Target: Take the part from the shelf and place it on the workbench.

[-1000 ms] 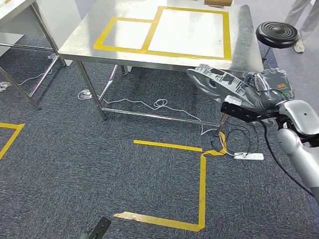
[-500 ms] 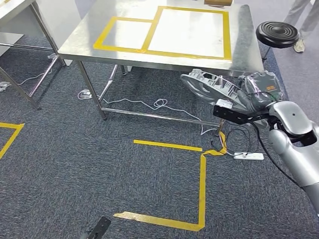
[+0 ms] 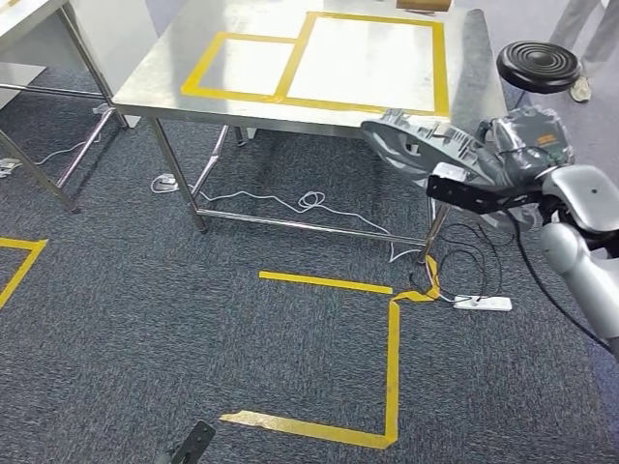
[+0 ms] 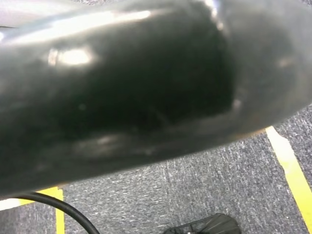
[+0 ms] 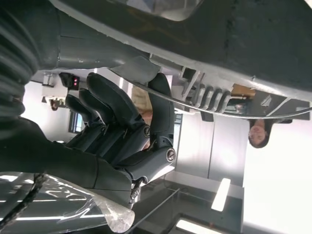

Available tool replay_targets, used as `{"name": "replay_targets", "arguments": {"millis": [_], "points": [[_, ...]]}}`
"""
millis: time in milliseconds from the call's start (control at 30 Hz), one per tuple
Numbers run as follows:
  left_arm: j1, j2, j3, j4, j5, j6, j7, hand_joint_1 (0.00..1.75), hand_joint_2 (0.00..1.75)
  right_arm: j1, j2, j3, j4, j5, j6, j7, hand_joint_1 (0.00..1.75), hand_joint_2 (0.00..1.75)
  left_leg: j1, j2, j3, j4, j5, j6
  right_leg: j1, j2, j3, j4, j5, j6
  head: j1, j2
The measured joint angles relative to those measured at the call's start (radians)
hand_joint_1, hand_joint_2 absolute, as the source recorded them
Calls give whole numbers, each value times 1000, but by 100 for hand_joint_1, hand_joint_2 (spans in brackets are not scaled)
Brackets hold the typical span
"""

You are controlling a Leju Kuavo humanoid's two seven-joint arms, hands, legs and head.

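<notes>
The part (image 3: 420, 145) is a long grey cast piece with ribs and openings. My right hand (image 3: 522, 157), wrapped in clear plastic, holds it by one end at the front right corner of the steel workbench (image 3: 146, 87). The part's free end reaches over the bench's front edge, close to the larger yellow-taped rectangle (image 3: 368, 63). In the right wrist view my dark fingers (image 5: 121, 126) curl against the underside of the part (image 5: 228, 39).
A black round stool (image 3: 539, 66) stands right of the bench, with a person's legs (image 3: 591, 34) behind it. A power strip (image 3: 482, 304) and loose cables lie on the carpet by the bench leg. Yellow floor tape (image 3: 393, 358) marks the floor. Another table (image 3: 22, 14) stands far left.
My right hand has shifted the part only slightly, near the bench's front right corner.
</notes>
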Motion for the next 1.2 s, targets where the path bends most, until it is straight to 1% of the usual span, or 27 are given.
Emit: {"name": "replay_targets", "arguments": {"millis": [300,467,567,767,1200], "points": [[0,1,0,0,-15,-8,12,0,0,-249,-7,24,66,-35,90,-6,175,175,0,0,-1,0,0,0,0,0,-1,0,0,0,0,0],[0,-1,0,0,-28,-7,16,0,0,-369,-30,51,91,-84,129,-5,175,175,0,0,-1,1,0,0,0,0,-2,0,0,0,0,0],[0,-5,0,0,-35,-7,18,0,0,-419,-48,68,97,-117,151,-4,175,175,0,0,-2,1,0,0,0,0,-2,0,0,0,0,0],[0,-11,-1,0,-38,-8,18,0,0,-461,-63,96,107,-148,159,-2,175,175,0,0,-2,1,0,0,0,1,-2,0,1,0,0,0],[0,-13,0,0,-32,-17,18,0,0,-464,-84,152,125,-153,146,2,175,175,0,0,-2,1,0,0,0,1,-2,0,1,0,0,0]]}}
